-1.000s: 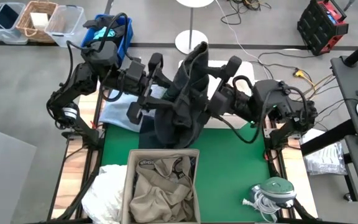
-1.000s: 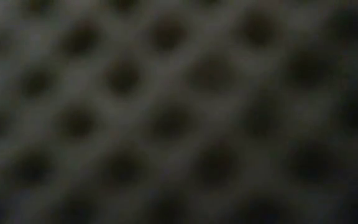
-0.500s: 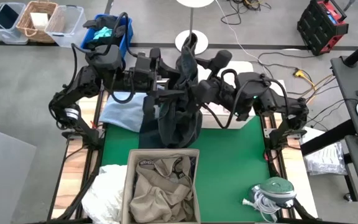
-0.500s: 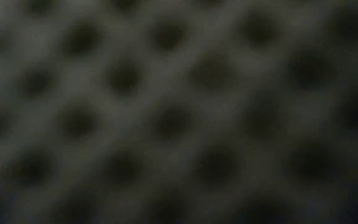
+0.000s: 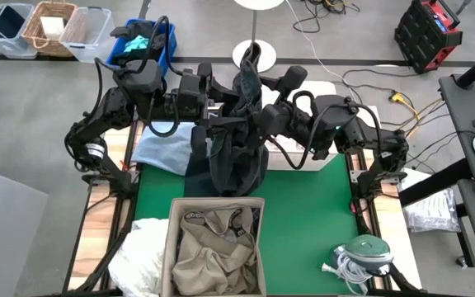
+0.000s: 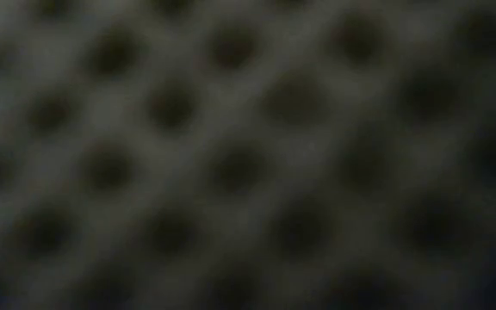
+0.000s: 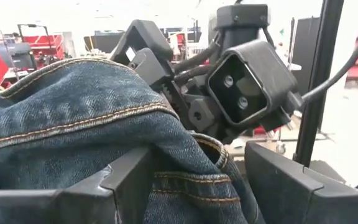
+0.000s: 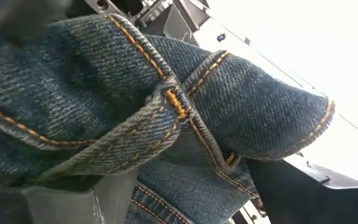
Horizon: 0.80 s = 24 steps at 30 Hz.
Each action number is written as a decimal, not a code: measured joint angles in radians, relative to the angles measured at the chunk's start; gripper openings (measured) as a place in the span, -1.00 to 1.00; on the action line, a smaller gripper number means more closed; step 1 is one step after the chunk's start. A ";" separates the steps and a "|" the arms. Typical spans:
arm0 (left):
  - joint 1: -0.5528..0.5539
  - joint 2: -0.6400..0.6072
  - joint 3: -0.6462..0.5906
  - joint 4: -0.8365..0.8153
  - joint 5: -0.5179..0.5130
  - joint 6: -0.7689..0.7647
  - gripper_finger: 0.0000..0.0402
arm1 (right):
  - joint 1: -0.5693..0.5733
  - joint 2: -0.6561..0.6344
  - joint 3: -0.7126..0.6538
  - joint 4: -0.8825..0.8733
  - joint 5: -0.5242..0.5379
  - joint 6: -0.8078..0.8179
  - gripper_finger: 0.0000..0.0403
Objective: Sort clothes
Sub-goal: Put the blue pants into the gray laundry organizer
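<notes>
The dark denim jeans (image 5: 236,144) hang bunched above the far middle of the green mat (image 5: 303,210), their top end (image 5: 250,62) standing above both grippers. My left gripper (image 5: 221,115) comes at them from the left and my right gripper (image 5: 262,115) from the right, and each is shut on the denim. In the left wrist view the jeans (image 7: 73,118) fill the space in front of the fingers, with the right arm's wrist camera (image 7: 247,87) close behind. The low view shows only a blurred dark mesh. My left gripper (image 7: 197,186) pinches a stitched fold of the jeans (image 7: 185,177) between its two fingers, coming level from the table's left. The denim bulges up over the fingers and hangs below them, its lower end resting on the mat. My right gripper (image 8: 185,199) pinches the jeans at a seamed edge beside a belt loop (image 8: 185,186), between its two fingers, coming from the table's right. Several layers of denim bunch above the fingers. The jeans hang below, their lower end still on the table.
A box (image 5: 171,247) with a khaki garment (image 5: 217,252) stands at the near middle, with a white garment (image 5: 138,256) to its left. A light blue shirt (image 5: 162,150) lies at the left. A blue bin (image 5: 163,49) stands beyond the far left corner, and a green-and-white object with cable (image 5: 359,252) lies near right.
Both grippers have come closer together and a little toward the far edge, still holding the jeans. The jeans have drawn into a narrower bunch, their top end standing higher and farther back. Over the last half second nothing has moved.
</notes>
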 joint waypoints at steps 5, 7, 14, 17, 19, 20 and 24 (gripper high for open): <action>0.000 0.014 -0.003 0.074 -0.008 -0.035 0.15 | 0.000 -0.002 0.002 0.007 0.004 0.002 0.38; 0.000 0.014 -0.003 0.061 -0.001 -0.003 0.15 | 0.000 -0.002 0.002 0.007 0.004 0.002 0.38; -0.001 0.014 -0.003 0.032 -0.071 0.023 -0.20 | 0.002 0.000 0.002 -0.001 0.004 0.002 0.37; -0.004 0.015 -0.003 0.018 -0.213 0.032 -0.76 | -0.001 0.001 0.002 -0.003 0.034 0.000 0.37; -0.003 0.016 -0.004 0.030 -0.234 0.038 -0.91 | -0.002 0.001 0.001 0.000 0.064 -0.012 0.37; -0.003 0.017 -0.003 0.048 -0.241 0.053 -0.93 | -0.002 0.001 0.001 0.005 0.086 -0.019 0.37; -0.002 0.004 -0.006 0.133 -0.261 0.103 -0.98 | 0.016 -0.014 0.002 0.016 0.216 -0.017 0.37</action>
